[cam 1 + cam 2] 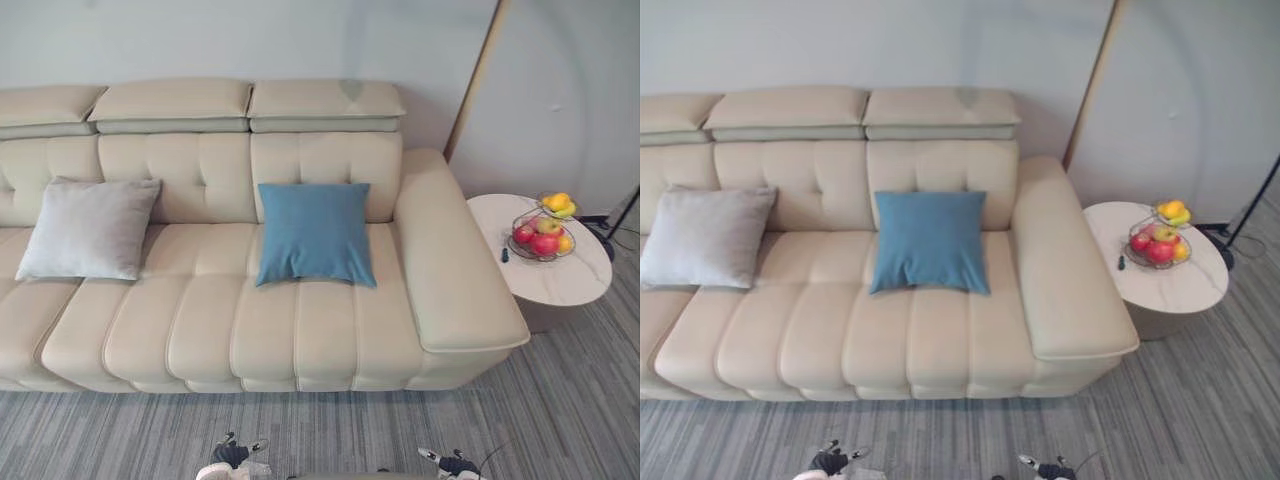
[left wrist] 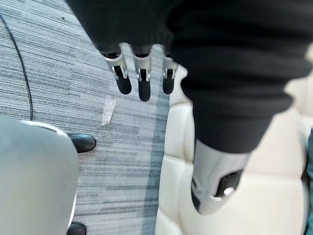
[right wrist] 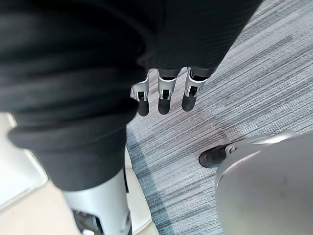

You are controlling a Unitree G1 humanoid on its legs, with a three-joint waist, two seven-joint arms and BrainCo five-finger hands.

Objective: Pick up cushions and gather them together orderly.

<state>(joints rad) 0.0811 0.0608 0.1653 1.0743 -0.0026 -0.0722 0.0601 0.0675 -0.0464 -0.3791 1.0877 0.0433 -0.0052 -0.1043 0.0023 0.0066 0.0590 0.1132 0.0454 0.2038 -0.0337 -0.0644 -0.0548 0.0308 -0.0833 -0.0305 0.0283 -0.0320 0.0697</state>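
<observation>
- Got a grey cushion (image 1: 90,228) leaning against the back of the sofa (image 1: 200,330) on the left, propped to stay upright.
- Same deal for the blue cushion (image 1: 316,233), propped near the armrest (image 1: 450,270), well apart from the grey one, so not gathered yet.
- Holding the left hand (image 2: 143,81) low over the carpet (image 1: 560,420), fingers loose and straight, gripping nothing.
- Ditto the right hand (image 3: 164,98), relaxed and empty, probably just not needed before stepping closer.
- Spotting a fruit basket (image 1: 543,232) on the side table (image 1: 590,275) too.
</observation>
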